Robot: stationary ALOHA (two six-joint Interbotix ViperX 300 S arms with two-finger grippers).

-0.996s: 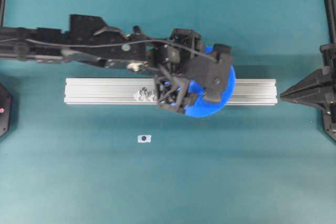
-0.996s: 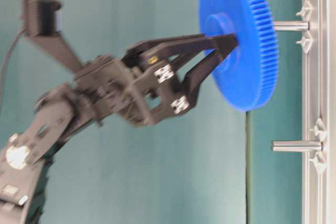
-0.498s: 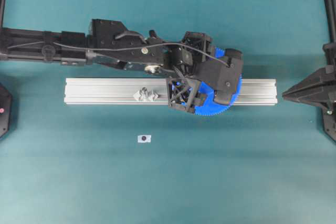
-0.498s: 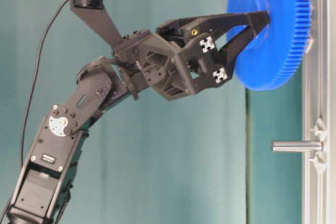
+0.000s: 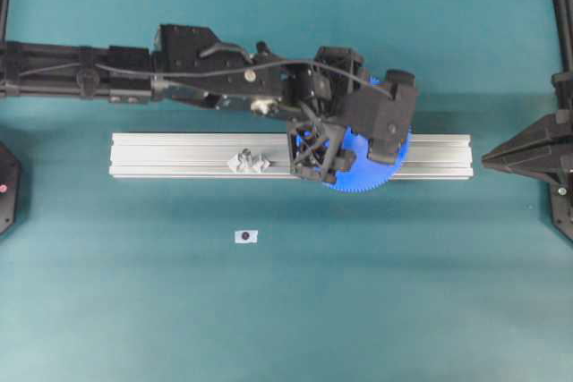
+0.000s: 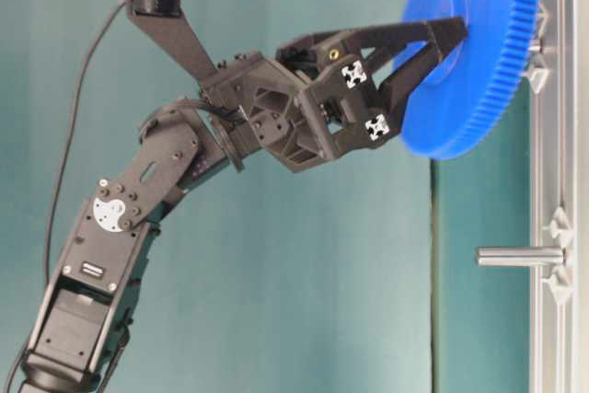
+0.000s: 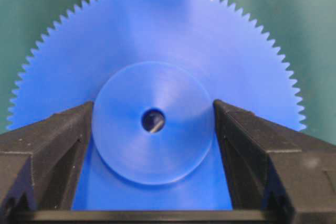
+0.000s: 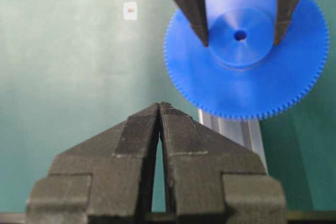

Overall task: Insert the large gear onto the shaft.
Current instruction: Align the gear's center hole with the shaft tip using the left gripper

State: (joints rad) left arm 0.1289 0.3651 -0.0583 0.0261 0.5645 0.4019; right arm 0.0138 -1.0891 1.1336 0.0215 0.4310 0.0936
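Note:
The large gear [image 7: 157,35], a bright-blue toothed disc, is held by its raised hub between the fingers of my left gripper [image 7: 153,111]. In the table-level view the gear [image 6: 488,62] hangs slightly tilted close against the aluminium rail [image 6: 552,319], with the left gripper [image 6: 446,43] shut on the hub. The shaft is almost wholly hidden behind the gear. Only a metal glint shows inside the hub's hole [image 7: 154,123]. From overhead the arm covers most of the gear [image 5: 372,181]. My right gripper [image 8: 159,106] is shut and empty, off the rail's right end [image 5: 488,160].
The rail [image 5: 179,157] lies across the middle of the teal table. A second upright pin [image 6: 520,255] with clear pieces at its base [image 5: 246,160] stands on it, left of the gear. A small white tag [image 5: 246,236] lies in front of the rail.
The left gripper carried the gear towards the rail and over the shaft, which is now hidden. In the last half second the gear tilted slightly. The right gripper stayed put.

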